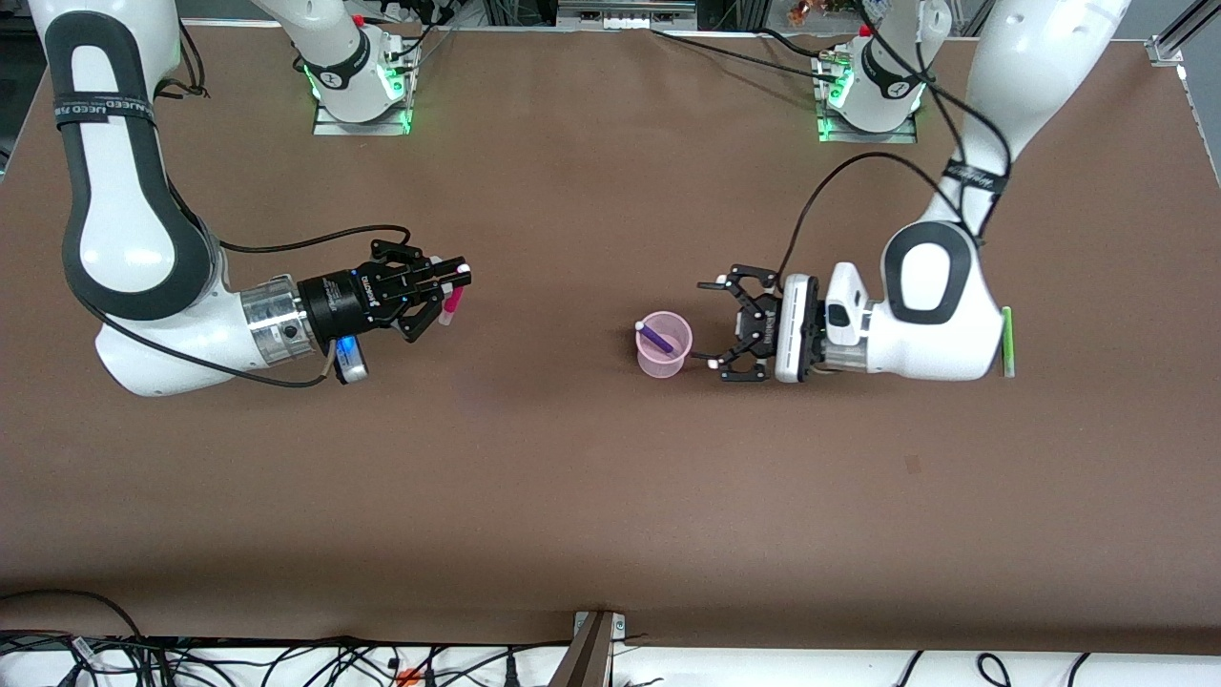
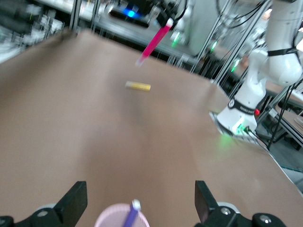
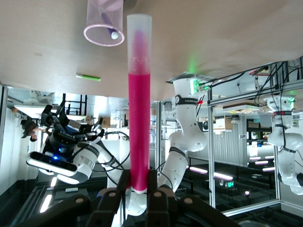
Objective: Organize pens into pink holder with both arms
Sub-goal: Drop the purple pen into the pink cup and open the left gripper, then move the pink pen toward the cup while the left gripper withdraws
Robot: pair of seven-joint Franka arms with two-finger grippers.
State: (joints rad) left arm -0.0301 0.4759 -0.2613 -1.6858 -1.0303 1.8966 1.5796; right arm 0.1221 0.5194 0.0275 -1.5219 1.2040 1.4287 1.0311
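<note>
**Magenta pen held in the air, one pen in the cup**

Pink and translucent, the pink holder (image 1: 663, 344) stood mid-surface in the front view, the purple pen (image 1: 653, 335) leaning inside it. The left tool (image 1: 713, 322) sat just beside the holder toward the left arm's end, spread wide and empty. The right tool (image 1: 454, 281), well apart from the holder toward the right arm's end, was clamped on the magenta pen (image 1: 451, 304), which stuck out nearly level. The green pen (image 1: 1006, 341) lay beside the left arm, its long axis running toward the camera.

The left wrist view showed the yellow pen (image 2: 138, 86) lying flat, away from the holder.

The right wrist view showed the magenta pen gripped at one end, aimed away from the fingers (image 3: 158, 201). Its free tip could catch the holder's rim and tip the light cup.
</note>
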